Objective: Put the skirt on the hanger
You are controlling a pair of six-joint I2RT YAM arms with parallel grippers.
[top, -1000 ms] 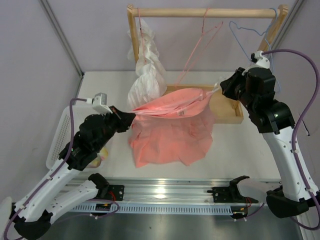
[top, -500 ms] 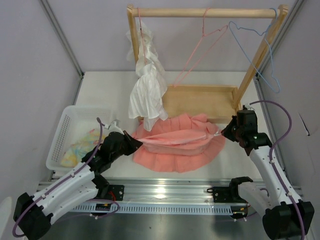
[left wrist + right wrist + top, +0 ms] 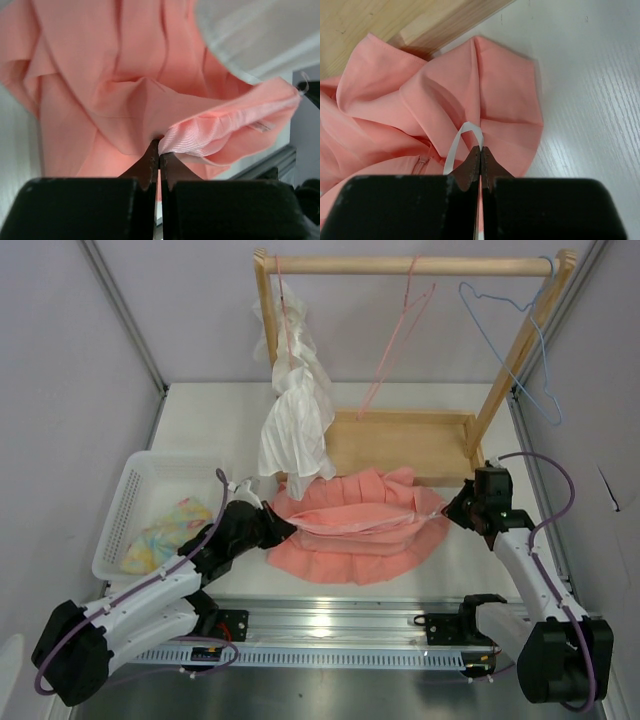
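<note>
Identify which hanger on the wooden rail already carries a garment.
The leftmost hanger, holding the white garment; the middle pink hanger and the right blue hanger hang bare.

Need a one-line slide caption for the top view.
Pink skirt pinched at both waistband ends, spread on the table; hanger on the rail.

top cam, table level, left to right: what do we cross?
Going right: white basket → left gripper, shut on the skirt's left end → skirt → right gripper, shut on its right end.
</note>
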